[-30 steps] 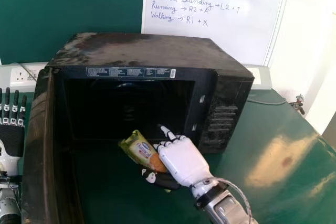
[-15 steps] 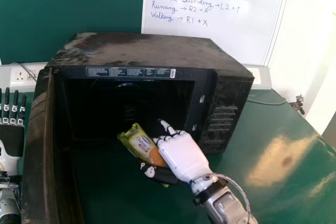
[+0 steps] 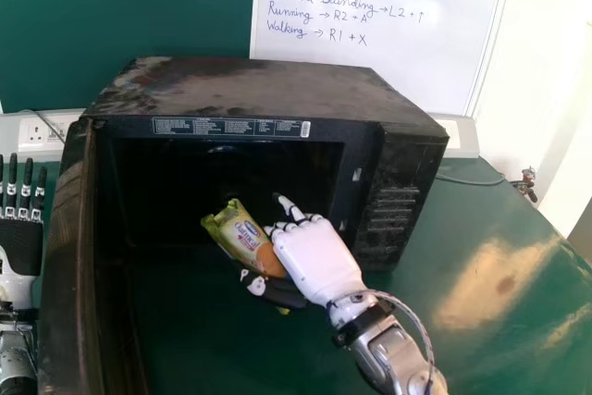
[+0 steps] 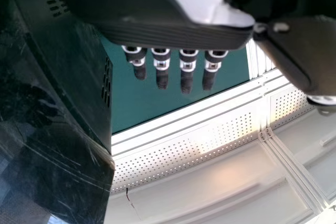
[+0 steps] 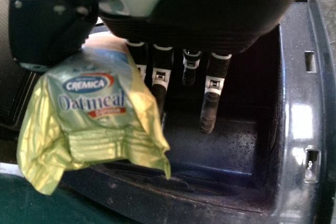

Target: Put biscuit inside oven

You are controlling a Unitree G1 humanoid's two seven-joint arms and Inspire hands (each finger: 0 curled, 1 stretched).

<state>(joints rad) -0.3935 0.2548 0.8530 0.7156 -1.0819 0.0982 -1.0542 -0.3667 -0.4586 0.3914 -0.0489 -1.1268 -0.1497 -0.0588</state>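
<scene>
In the head view my right hand [image 3: 317, 257] is at the oven's open front, thumb and fingers pinching the green and yellow biscuit packet [image 3: 244, 237], whose far end tilts up toward the cavity. The black oven [image 3: 250, 90] has its door [image 3: 67, 275] swung open at the left. In the right wrist view the packet [image 5: 94, 111] hangs between thumb and fingers of my right hand [image 5: 199, 19], the oven cavity behind it. My left hand [image 3: 18, 245] is left of the door with straight fingers; in the left wrist view the left hand [image 4: 168, 35] is beside the oven's side.
The green table [image 3: 490, 275] extends to the right of the oven. Behind stand a whiteboard [image 3: 370, 25] and a wall socket strip [image 3: 42, 129]. A cable [image 3: 467, 180] lies on the table by the oven's right side.
My right hand and the packet in it have moved a little left and up in the head view, closer to the oven's opening. The left hand and the oven have not moved.
</scene>
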